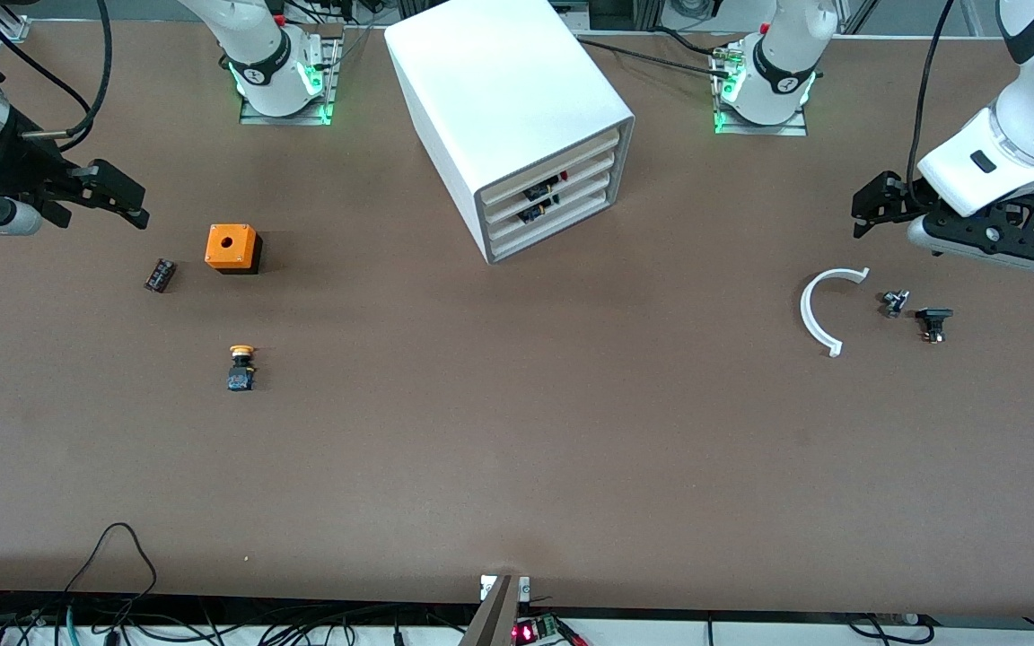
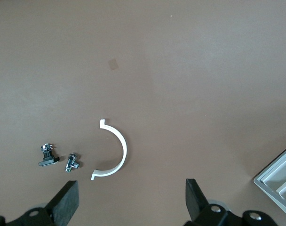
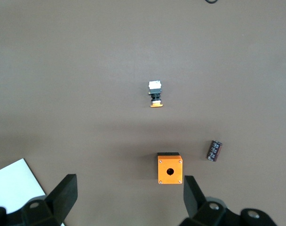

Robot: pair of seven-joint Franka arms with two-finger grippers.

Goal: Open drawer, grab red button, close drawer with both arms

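Note:
The white cabinet (image 1: 499,81) stands between the arm bases. Its four trays are all pushed in. The drawer (image 1: 585,174) is the second-highest tray. A small red spot (image 1: 563,176) shows in a gap at its front, over dark bits; I cannot tell if it is the button. My left gripper (image 1: 871,205) is open and empty, over bare table near a white arc (image 1: 818,309); its fingers (image 2: 67,203) stand wide apart. My right gripper (image 1: 127,199) is open and empty, over the table near the orange cube (image 1: 232,248); its fingers (image 3: 63,194) stand wide apart.
A yellow-capped button (image 1: 241,367) lies nearer the front camera than the cube, and a dark capacitor (image 1: 160,274) lies beside the cube. Two small metal parts (image 1: 895,302) (image 1: 933,322) lie by the arc. The right wrist view shows the cube (image 3: 170,168) and yellow-capped button (image 3: 155,94).

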